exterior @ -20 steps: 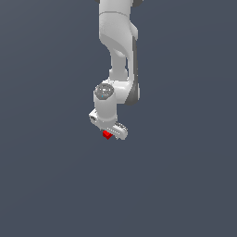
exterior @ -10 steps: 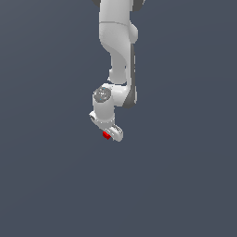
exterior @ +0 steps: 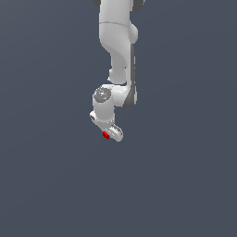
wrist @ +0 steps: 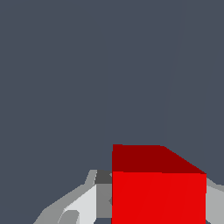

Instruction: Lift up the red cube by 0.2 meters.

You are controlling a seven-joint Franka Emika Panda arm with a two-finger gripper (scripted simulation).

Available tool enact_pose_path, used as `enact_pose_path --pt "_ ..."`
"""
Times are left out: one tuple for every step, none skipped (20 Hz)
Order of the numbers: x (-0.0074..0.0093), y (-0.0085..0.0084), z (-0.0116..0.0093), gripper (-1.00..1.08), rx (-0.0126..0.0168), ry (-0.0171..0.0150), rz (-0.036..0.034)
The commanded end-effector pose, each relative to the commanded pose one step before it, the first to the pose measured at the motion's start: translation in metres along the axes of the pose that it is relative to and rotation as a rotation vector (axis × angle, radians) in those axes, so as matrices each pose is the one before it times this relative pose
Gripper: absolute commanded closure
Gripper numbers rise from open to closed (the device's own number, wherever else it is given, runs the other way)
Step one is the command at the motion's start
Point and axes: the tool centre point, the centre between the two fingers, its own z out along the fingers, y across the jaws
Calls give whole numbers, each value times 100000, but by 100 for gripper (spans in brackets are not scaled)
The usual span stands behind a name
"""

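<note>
My tool (exterior: pixel 107 134) sits just below the middle of the exterior frame, at the end of my white arm (exterior: pixel 116 46), which comes down from the top edge. It is closed on the cube (exterior: pixel 106 135), a small red speck at the tool's tip. In the wrist view the cube (wrist: pixel 158 188) fills the lower right of the frame, with a grey finger (wrist: pixel 83 203) pressed against one side and another just showing at the opposite side.
</note>
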Motion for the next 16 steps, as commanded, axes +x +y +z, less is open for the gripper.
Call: enact_pose_path --pt "6 46 37 108 -54 -30 72" --pt "-5 -47 -36 108 57 39 -69" --pt "-1 0 -27 108 0 0 0" --pt "-3 1 -80 108 0 0 0" --pt "-5 1 -134 108 0 0 0" --pt "-7 2 -188 108 0 0 0" --pt "-9 2 -242 108 0 0 0" --pt "-11 3 -297 108 0 0 0" --pt "-13 4 -352 108 0 0 0" --pt "-15 4 -408 108 0 0 0" --pt "-1 26 -453 108 29 -45 44" --pt "-18 5 -523 108 0 0 0" --pt "-19 6 -582 108 0 0 0" --pt "-20 7 -643 108 0 0 0" --pt "-21 7 -705 108 0 0 0" --pt "4 42 -747 108 34 -61 68"
